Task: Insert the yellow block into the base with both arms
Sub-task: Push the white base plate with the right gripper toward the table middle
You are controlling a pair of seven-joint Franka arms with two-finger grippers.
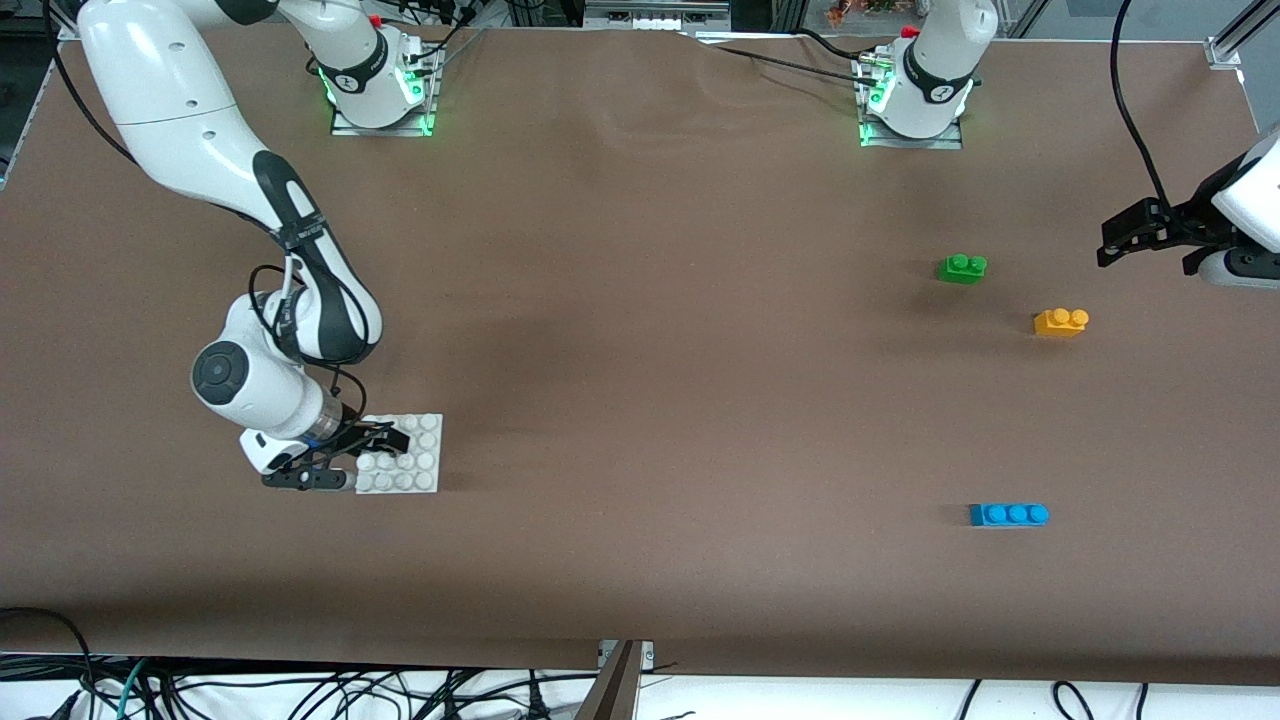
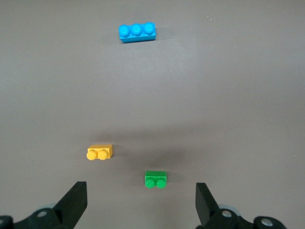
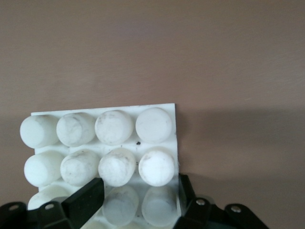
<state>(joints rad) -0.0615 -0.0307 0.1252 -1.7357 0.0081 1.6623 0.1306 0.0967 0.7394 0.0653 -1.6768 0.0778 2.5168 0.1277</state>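
The yellow block (image 1: 1060, 322) lies on the brown table toward the left arm's end; it also shows in the left wrist view (image 2: 100, 151). My left gripper (image 1: 1104, 243) is open and empty in the air at that end of the table, its fingers wide apart in its own view (image 2: 141, 200). The white studded base (image 1: 425, 450) lies toward the right arm's end. My right gripper (image 1: 370, 458) is down on it and partly open. One finger rests against the plate's edge and the other among the studs (image 3: 140, 200).
A green two-stud brick (image 1: 962, 268) lies beside the yellow block, farther from the front camera, and shows in the left wrist view (image 2: 156, 179). A blue three-stud brick (image 1: 1008, 514) lies nearer to the camera (image 2: 137, 32). Cables hang past the table's front edge.
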